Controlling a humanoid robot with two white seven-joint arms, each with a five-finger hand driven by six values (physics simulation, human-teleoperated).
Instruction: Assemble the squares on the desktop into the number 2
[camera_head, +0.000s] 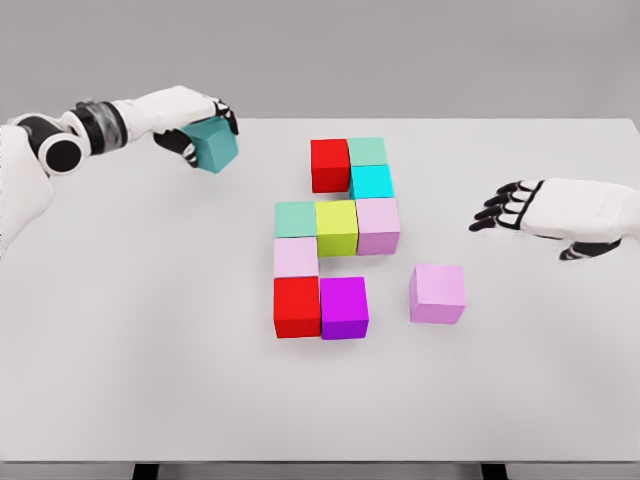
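- Eleven cubes showed in my head view, all on or over the white table.
- My left hand hung at the far left of the table, fingers curled round a teal cube, which sat tilted in the grip.
- My right hand hovered at the right side, fingers spread and holding nothing, well apart from every cube.
- Nine cubes sat touching in the middle: a red cube and a mint cube in the far row, a cyan cube just below the mint one.
- Below that ran a green cube, a yellow cube and a pink cube.
- A pale pink cube sat under the green one, then a second red cube beside a purple cube in the near row.
- A loose lilac cube stood near the purple one, not touching it.
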